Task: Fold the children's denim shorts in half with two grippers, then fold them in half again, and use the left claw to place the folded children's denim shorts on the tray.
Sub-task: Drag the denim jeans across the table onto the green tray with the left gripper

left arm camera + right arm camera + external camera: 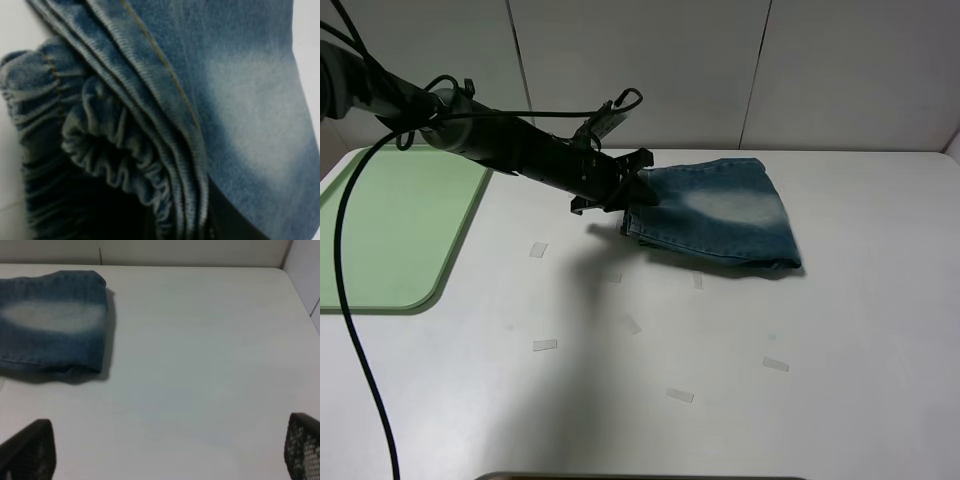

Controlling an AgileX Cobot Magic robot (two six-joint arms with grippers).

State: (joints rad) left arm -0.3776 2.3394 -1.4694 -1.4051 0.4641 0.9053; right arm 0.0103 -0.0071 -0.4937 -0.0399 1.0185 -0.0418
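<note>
The children's denim shorts [720, 212] lie folded into a small blue bundle at the back middle of the white table. My left gripper [638, 190] reaches in from the left and is shut on the bundle's left edge, where the gathered waistband [117, 160] bunches up. The left wrist view is filled with the stacked denim layers, with one dark finger [235, 225] showing under them. The pale green tray [390, 230] lies at the table's left edge, well apart from the shorts. My right gripper [167, 440] stands open over bare table, to the right of the shorts [52, 320], and is out of the high view.
Several small strips of clear tape [545, 345] are scattered on the table in front of the shorts. The left arm's black cable [355, 330] hangs down over the tray and the table's front left. Pale wall panels stand behind the table.
</note>
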